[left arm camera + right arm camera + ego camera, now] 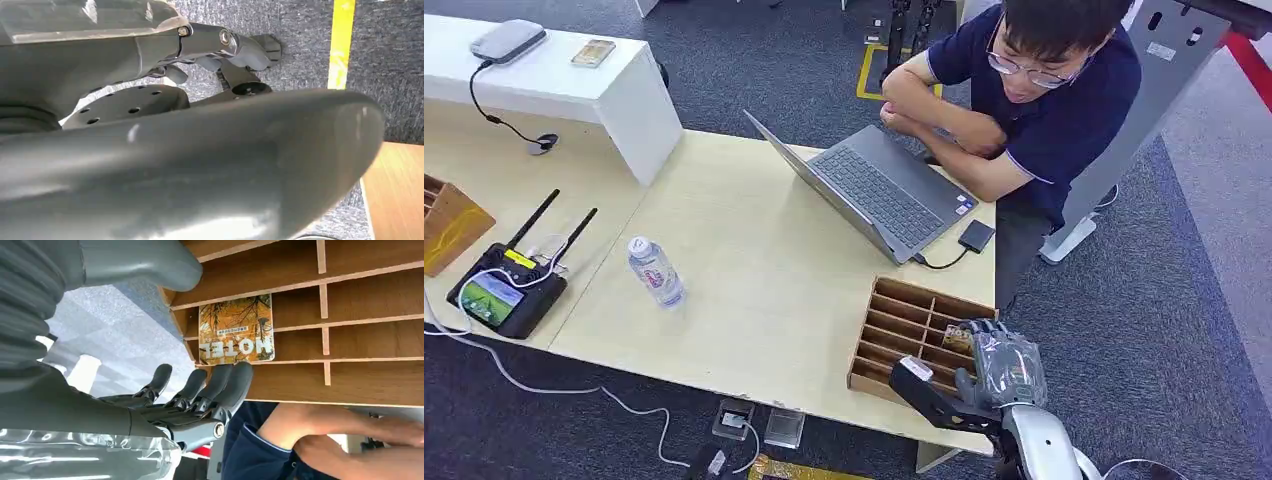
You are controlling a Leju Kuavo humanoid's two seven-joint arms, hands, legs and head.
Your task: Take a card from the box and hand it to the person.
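A wooden box (894, 330) with rows of slots lies at the table's near right corner. One orange card (957, 338) printed HOTEL (236, 330) lies in a slot at the box's right end. My right hand (1002, 365) hovers over that end, empty. In the right wrist view its dark fingers (215, 385) are spread beside the card, the thumb (145, 262) on the card's other side, neither touching it. The person (1064, 110) sits across the table with arms folded by a laptop. My left hand (240, 55) hangs over the carpet, its fingers loose and holding nothing.
An open laptop (884, 190) with a cable and adapter stands just beyond the box. A water bottle (656, 272) stands mid-table, a black remote controller (504, 290) with antennas at the left. A white shelf (574, 80) and another wooden box (449, 220) sit far left.
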